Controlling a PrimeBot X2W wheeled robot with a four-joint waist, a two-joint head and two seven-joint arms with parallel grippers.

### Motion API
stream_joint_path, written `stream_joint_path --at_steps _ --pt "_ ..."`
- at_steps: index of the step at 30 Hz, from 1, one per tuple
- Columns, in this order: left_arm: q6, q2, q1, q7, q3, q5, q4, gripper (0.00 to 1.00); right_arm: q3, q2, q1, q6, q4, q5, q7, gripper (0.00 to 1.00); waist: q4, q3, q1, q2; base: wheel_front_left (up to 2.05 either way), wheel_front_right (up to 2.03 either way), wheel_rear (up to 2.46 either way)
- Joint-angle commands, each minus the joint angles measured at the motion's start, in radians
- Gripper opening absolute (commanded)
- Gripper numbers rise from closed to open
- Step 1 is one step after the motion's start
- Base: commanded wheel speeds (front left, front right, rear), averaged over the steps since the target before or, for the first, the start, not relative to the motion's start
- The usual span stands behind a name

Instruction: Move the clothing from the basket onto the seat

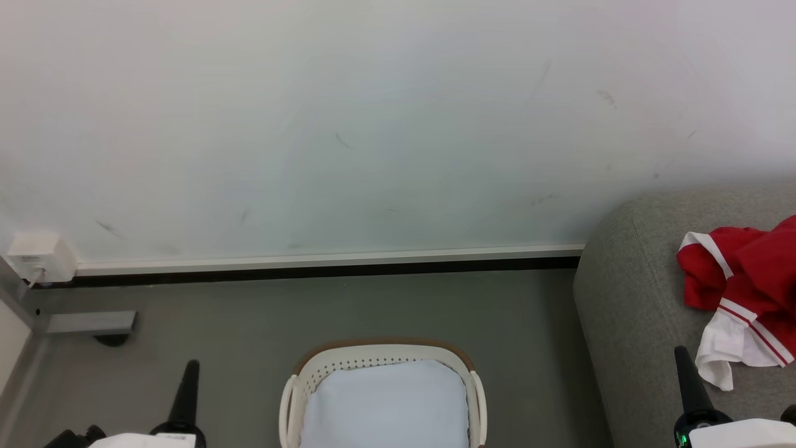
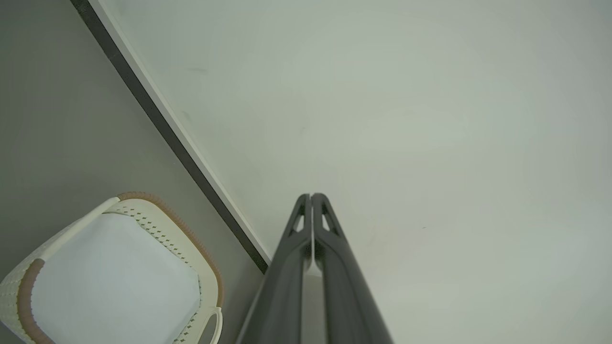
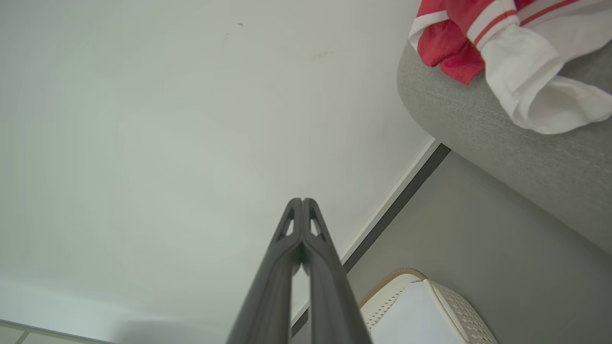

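Evidently, the transfer step was complete. At the left, the left gripper (image 2: pixel 311 197) hovered above the grey floor (image 1: pixel 249 323), its two long dark fingers pressed together on nothing. At centre, the cream-white oval plastic laundry basket with brown rim (image 1: pixel 382 344) stood on the floor and held a plain white lining cloth (image 1: pixel 385 404); no red fabric was visible in it. To the right, the bright red sports clothing with white bands (image 1: pixel 746 274) lay crumpled on the large grey fabric-upholstered seat (image 1: pixel 622 298). The right gripper (image 3: pixel 302 200), near the clothing, was likewise closed and empty. No further pick appeared necessary; the next move called only for confirming the basket's contents and parking both arms.
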Motion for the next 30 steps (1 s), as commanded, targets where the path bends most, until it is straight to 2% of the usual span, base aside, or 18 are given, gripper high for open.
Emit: stream_joint_path --at_steps 1,30 --pt "0.001 0.001 -0.02 0.007 0.006 -0.032 -0.01 0.0 -0.008 -0.009 -0.026 -0.001 -0.013 0.023 0.005 0.0 0.0 0.0 -0.0001 -0.0001 0.0 0.0 0.0" --pt "0.001 -0.007 -0.036 0.071 0.016 -0.256 -0.035 0.0 -0.076 -0.005 -0.026 -0.002 -0.032 0.235 0.072 0.0 -0.001 0.014 -0.0001 -0.0001 0.0 0.0 0.0"
